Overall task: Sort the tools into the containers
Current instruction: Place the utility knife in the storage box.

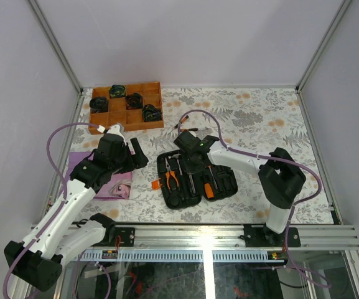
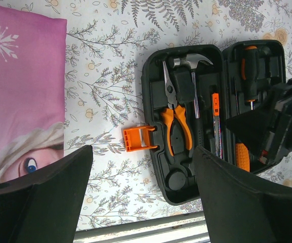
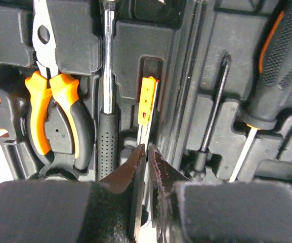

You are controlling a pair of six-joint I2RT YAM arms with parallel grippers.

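The black tool case (image 1: 167,197) lies open at the table's middle, its orange latch (image 2: 138,137) to the left. In its slots lie orange-handled pliers (image 3: 54,116), a hammer (image 3: 107,76), a black-handled screwdriver (image 3: 282,66), a thin screwdriver (image 3: 214,109) and an orange-handled one (image 2: 242,157). My right gripper (image 3: 148,149) is down in the case, shut on a thin silver knife with an orange slider (image 3: 147,101) that stands on edge beside the hammer's grip. My left gripper (image 2: 141,167) hovers open left of the case, holding nothing.
A brown wooden compartment tray (image 1: 148,93) with several dark round items stands at the back left. A purple picture cloth (image 2: 19,91) lies under the left arm. The metal rail (image 1: 216,237) runs along the near edge.
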